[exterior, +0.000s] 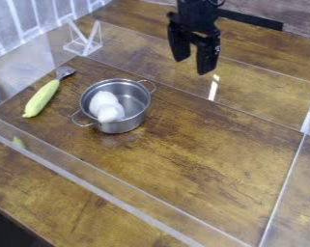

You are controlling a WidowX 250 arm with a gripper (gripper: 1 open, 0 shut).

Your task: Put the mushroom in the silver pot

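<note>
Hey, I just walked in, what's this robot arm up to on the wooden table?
The job looks about done. The mushroom sits inside the silver pot, which stands on the wooden table. The gripper hangs open and empty above the table, off to the right of and behind the pot, holding nothing. A corn cob lies untouched to the left of the pot.
</note>
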